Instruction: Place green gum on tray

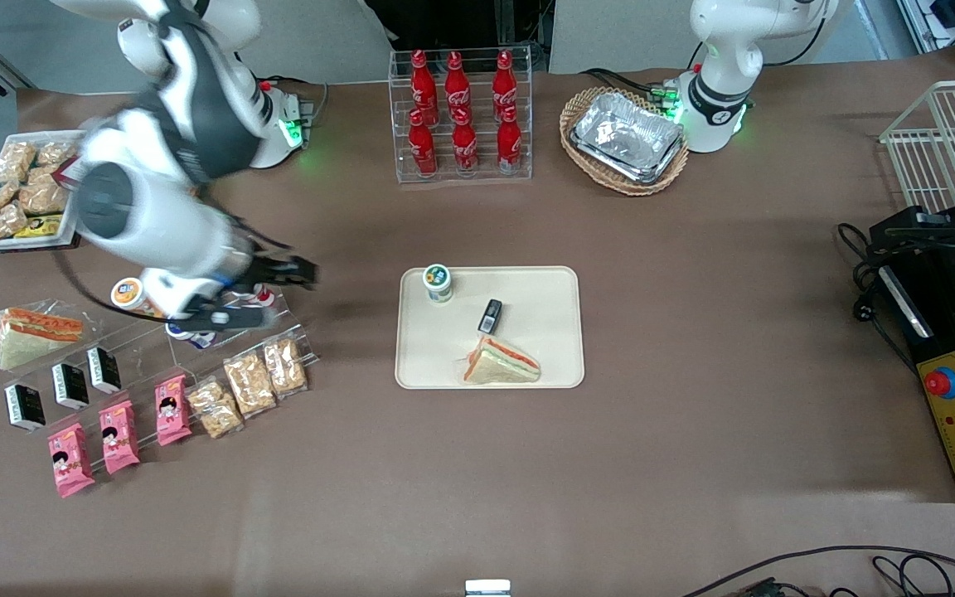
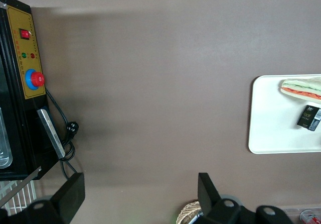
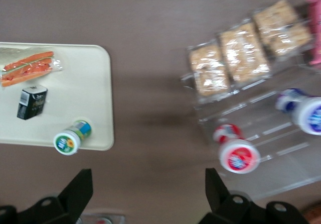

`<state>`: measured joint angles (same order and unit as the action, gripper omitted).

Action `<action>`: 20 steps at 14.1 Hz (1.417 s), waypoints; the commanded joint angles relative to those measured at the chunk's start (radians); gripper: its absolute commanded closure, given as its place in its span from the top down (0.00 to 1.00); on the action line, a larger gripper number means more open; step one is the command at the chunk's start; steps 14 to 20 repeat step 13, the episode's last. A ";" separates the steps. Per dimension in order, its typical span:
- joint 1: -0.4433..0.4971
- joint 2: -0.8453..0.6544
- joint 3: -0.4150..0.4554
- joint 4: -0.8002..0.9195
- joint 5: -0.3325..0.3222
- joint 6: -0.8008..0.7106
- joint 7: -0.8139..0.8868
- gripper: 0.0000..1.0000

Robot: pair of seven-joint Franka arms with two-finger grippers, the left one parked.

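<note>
The green gum (image 1: 438, 283) (image 3: 71, 137) stands upright on the cream tray (image 1: 544, 332) (image 3: 75, 83), in the tray's corner toward the working arm and farthest from the front camera. My right gripper (image 1: 299, 270) (image 3: 148, 184) hovers over bare table between the tray and the clear snack rack. It is apart from the gum, open, and holds nothing. The left wrist view shows only one end of the tray (image 2: 271, 123).
A wrapped sandwich (image 1: 501, 363) and a small black box (image 1: 490, 315) share the tray. Beside the gripper, the clear rack holds red-lidded (image 3: 238, 156), blue-lidded (image 3: 311, 114) and orange-lidded (image 1: 127, 293) canisters and snack bags (image 1: 249, 383). Cola bottles (image 1: 461, 116) and a foil-tray basket (image 1: 627, 137) stand farther back.
</note>
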<state>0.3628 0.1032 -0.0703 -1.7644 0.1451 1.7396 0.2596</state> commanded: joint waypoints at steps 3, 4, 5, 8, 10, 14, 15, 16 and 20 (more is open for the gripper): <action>-0.169 -0.017 0.009 0.187 -0.082 -0.215 -0.190 1.00; -0.189 -0.017 0.009 0.209 -0.085 -0.239 -0.212 1.00; -0.206 -0.016 0.007 0.230 -0.088 -0.258 -0.233 1.00; -0.263 -0.013 0.007 0.290 -0.101 -0.317 -0.282 1.00; -0.300 -0.013 0.006 0.306 -0.101 -0.333 -0.319 1.00; -0.321 -0.014 -0.019 0.335 -0.098 -0.368 -0.356 1.00; -0.321 -0.014 -0.019 0.335 -0.098 -0.368 -0.356 1.00; -0.321 -0.014 -0.019 0.335 -0.098 -0.368 -0.356 1.00; -0.321 -0.014 -0.019 0.335 -0.098 -0.368 -0.356 1.00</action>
